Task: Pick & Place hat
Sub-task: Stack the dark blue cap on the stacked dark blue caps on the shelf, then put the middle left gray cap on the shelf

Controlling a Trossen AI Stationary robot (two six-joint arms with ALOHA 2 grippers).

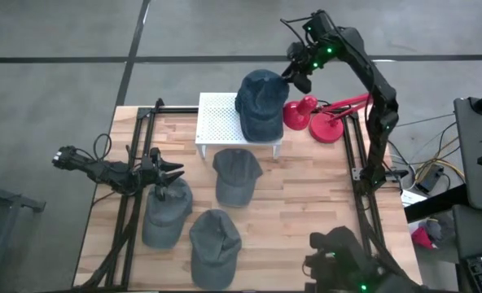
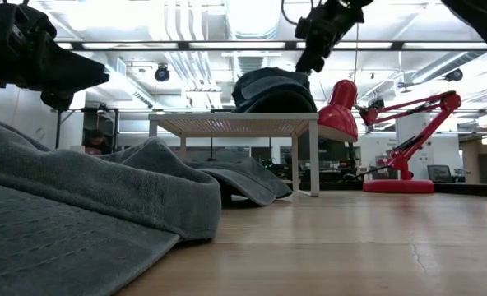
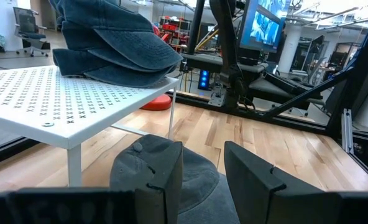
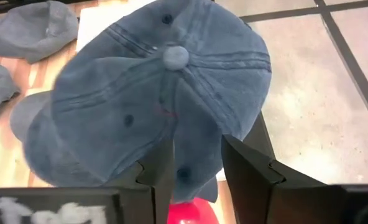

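Note:
A stack of blue denim caps (image 1: 260,102) sits on a small white perforated stand (image 1: 221,120), brims pointing to its front edge. My right gripper (image 1: 300,72) hovers open just above and beyond the stack's far right side; in its wrist view the top cap's crown (image 4: 165,93) lies below the gripper (image 4: 196,149). Three grey caps lie flat on the table: one (image 1: 237,175) in front of the stand, one (image 1: 168,213) at the left, one (image 1: 215,242) near the front edge. My left gripper (image 1: 172,171) is open and raised above the left cap (image 3: 162,165).
A red desk lamp (image 1: 322,120) stands on the table right of the stand, its head close to the cap stack and my right arm. Black frame rails (image 1: 363,187) run along both table sides. Bare wood (image 1: 306,195) lies between the caps and the right rail.

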